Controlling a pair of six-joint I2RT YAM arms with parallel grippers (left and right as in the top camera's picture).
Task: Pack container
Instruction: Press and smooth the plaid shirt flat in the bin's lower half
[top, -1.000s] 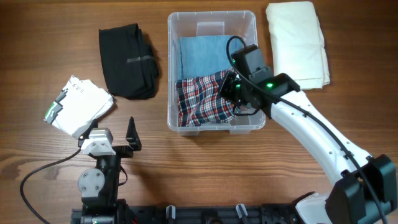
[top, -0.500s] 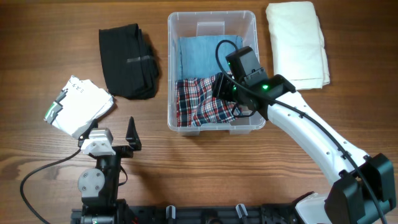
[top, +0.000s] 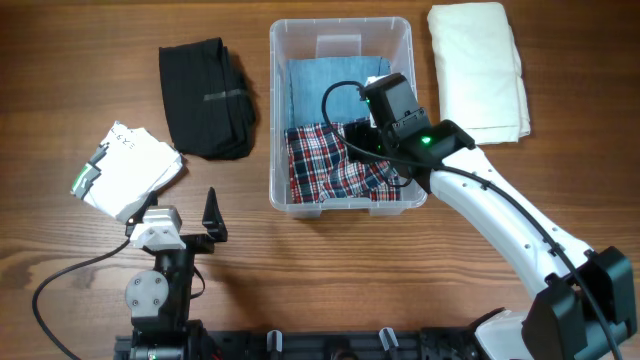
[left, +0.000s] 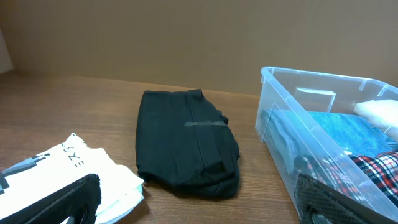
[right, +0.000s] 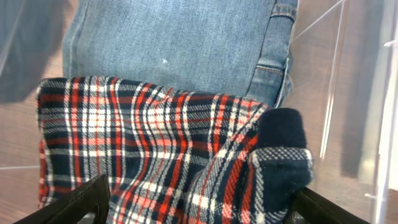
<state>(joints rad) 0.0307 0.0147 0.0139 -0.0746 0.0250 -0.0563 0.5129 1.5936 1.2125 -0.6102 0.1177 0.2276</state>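
The clear container (top: 340, 22) stands at the back middle of the table. Inside it, folded blue denim (top: 325, 90) lies at the far end and a red, white and navy plaid garment (top: 330, 165) at the near end. My right gripper (top: 364, 140) hovers over the plaid, open. In the right wrist view its fingers straddle the plaid garment (right: 155, 155) without pinching it, and the denim (right: 180, 43) lies beyond. My left gripper (top: 180, 213) rests open near the front left with nothing in it, and the container wall (left: 280, 143) shows to its right.
A folded black garment (top: 205, 97) lies left of the container. A white printed garment (top: 125, 170) sits further left, close to the left gripper. A folded cream garment (top: 480, 70) lies right of the container. The right arm (top: 500, 225) crosses the table's right side.
My right gripper has opened and let go of the plaid garment, which now lies flatter in the container. The wrist has shifted slightly back. The left arm has not moved.
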